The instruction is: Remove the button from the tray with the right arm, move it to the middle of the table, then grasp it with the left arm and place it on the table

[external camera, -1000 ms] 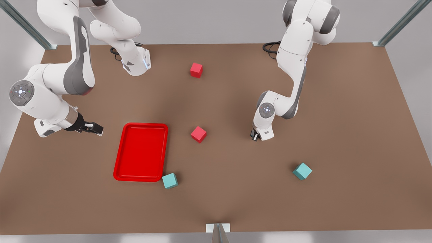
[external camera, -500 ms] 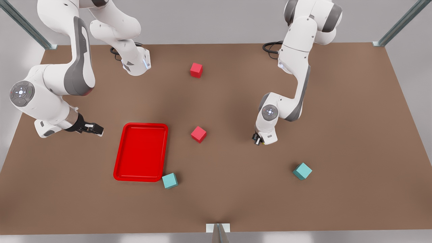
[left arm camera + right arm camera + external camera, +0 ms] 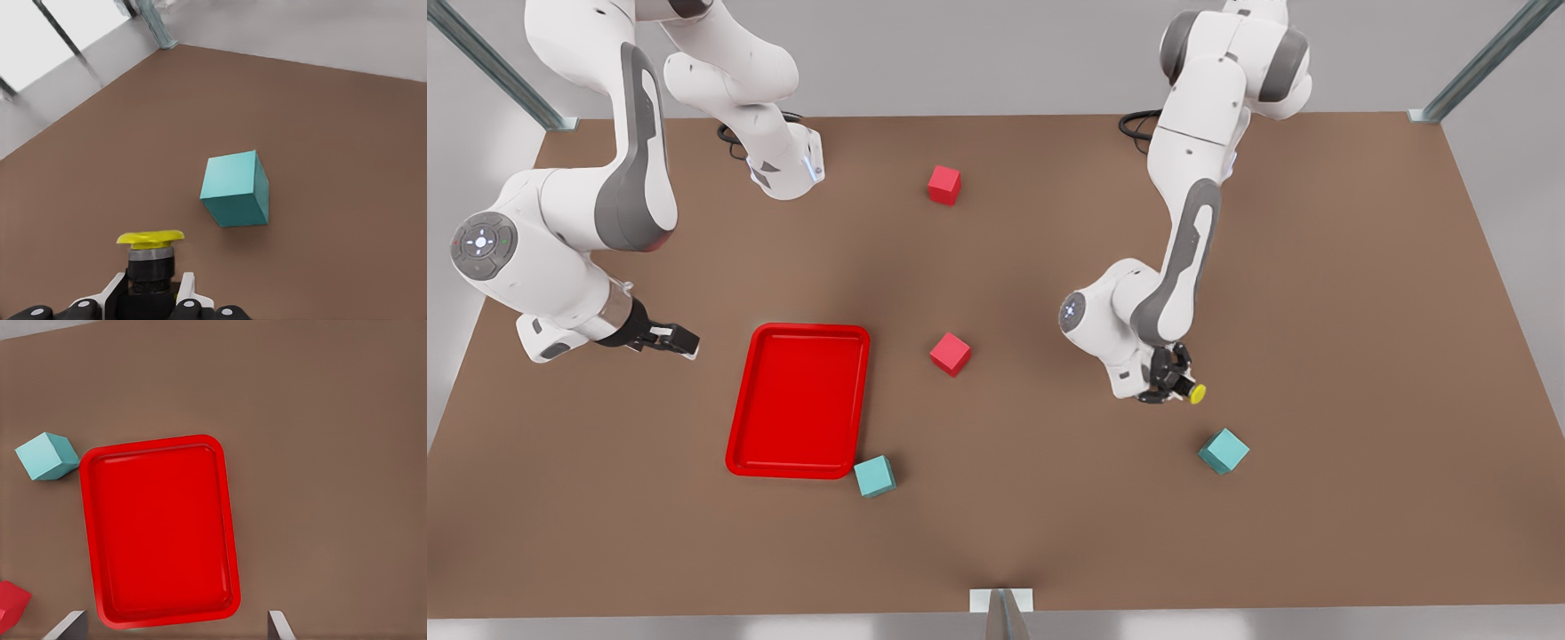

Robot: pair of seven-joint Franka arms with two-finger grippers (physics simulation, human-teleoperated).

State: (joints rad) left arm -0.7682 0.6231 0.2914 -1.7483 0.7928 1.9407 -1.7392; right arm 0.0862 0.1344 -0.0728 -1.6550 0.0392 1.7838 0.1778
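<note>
The button (image 3: 1197, 392), a yellow cap on a dark base, is held in my left gripper (image 3: 1178, 387), right of the table's middle in the front view. The left wrist view shows that gripper (image 3: 152, 297) shut on the button's (image 3: 150, 257) dark base, with the cap sticking out past the fingertips. The red tray (image 3: 799, 400) lies empty toward the front view's left. My right gripper (image 3: 674, 340) waits just left of the tray, its fingers spread open. From the right wrist view I look down on the empty tray (image 3: 160, 527) over the brown table (image 3: 1005, 498).
A teal cube (image 3: 1223, 450) (image 3: 237, 189) sits close to the held button. Another teal cube (image 3: 874, 476) (image 3: 47, 455) touches the tray's near corner. One red cube (image 3: 950, 354) lies mid-table, a second (image 3: 943, 185) farther back.
The left arm has swung its wrist toward the front view's right and nearer the teal cube, so the button's yellow cap now shows. The right arm has not moved.
</note>
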